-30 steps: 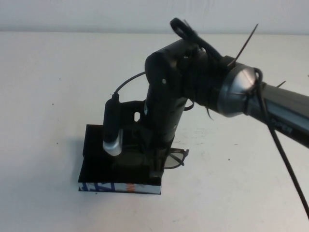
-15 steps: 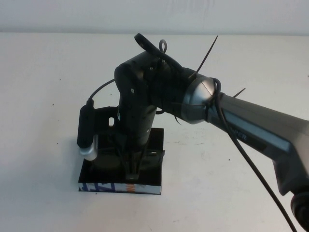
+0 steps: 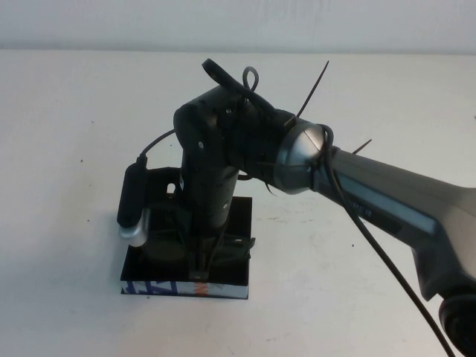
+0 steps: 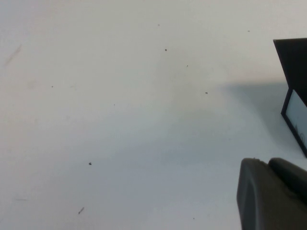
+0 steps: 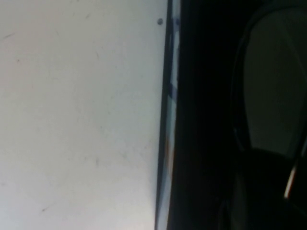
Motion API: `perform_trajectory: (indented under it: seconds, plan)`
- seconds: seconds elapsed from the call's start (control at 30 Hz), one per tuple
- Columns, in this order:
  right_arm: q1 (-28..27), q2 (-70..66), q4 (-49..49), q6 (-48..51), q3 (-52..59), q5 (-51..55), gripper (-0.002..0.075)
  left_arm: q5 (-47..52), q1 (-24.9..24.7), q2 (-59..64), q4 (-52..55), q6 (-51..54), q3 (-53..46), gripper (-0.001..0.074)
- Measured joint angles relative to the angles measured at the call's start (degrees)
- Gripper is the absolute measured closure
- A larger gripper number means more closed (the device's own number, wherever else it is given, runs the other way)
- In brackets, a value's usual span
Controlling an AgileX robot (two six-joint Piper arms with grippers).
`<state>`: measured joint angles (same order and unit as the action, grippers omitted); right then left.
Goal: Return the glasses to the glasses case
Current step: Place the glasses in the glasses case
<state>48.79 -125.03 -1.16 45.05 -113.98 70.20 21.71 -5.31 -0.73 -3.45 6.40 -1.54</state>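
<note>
1. The right arm (image 3: 387,201) has a grey outer link with a light blue-grey stripe and faint lettering along its side.
2. A rounded silver metal joint (image 3: 297,158) connects that link to the black wrist housing (image 3: 212,160), which has a small pale screw on its face.
3. Thin black cables (image 3: 387,260) trail along the arm, with loops and stiff zip-tie ends sticking up.
4. A black cylindrical camera with a silver tip (image 3: 132,204) is bracketed beside the wrist.
5. The right gripper (image 3: 201,262) is black and narrow, low over the case.
6. The left gripper (image 4: 273,194) shows as dark, rounded and matte black, close above the pale table.
</note>
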Motion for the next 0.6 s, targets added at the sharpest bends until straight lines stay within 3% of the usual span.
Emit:
perform_trajectory:
  seconds: [0.6]
  plan:
    - [0.85, -0.45, -0.91, -1.95, -1.98, 0.09, 0.0663, 0.0, 0.0, 0.0, 0.0, 0.0, 0.0, 0.0735]
